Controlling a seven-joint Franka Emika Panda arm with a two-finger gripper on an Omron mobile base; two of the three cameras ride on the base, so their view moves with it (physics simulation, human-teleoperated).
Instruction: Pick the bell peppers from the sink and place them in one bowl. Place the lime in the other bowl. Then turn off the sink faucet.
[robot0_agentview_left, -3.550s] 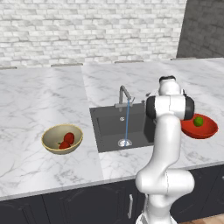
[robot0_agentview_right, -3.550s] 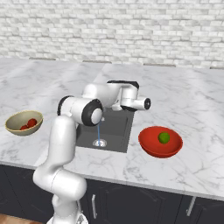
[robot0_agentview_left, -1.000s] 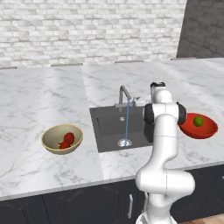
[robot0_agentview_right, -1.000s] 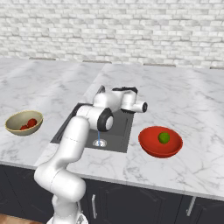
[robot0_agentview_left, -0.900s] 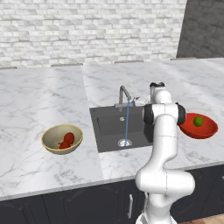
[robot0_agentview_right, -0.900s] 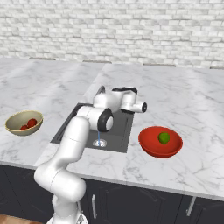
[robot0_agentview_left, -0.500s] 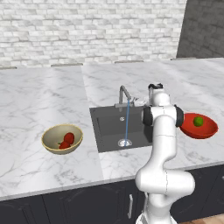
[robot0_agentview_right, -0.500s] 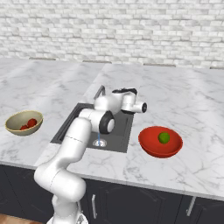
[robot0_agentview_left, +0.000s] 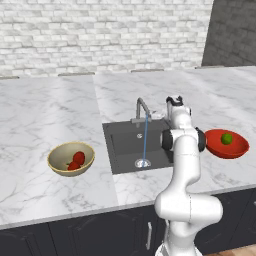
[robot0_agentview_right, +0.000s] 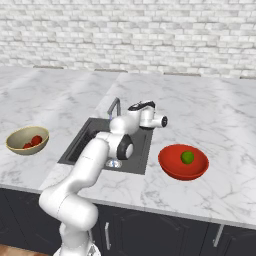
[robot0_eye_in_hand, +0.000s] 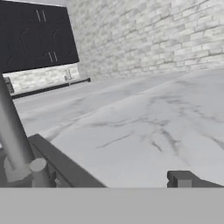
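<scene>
With peppers (robot0_agentview_left: 76, 160) in the tan bowl (robot0_agentview_left: 71, 158) and lime (robot0_agentview_left: 226, 138) in the red, the empty wide-open fingers (robot0_agentview_left: 172, 101) sit mid-frame beside the running faucet (robot0_agentview_left: 142, 111), whose lever likely needs pushing next.

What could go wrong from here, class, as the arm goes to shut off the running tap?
1. Water is running from the sink faucet into the sink. The gripper, open, sits beside the faucet base; a mistimed sweep might slip past the small side lever and leave it on.
2. A wide swing back might clip the red bowl holding the lime, close to the arm's right.
</scene>
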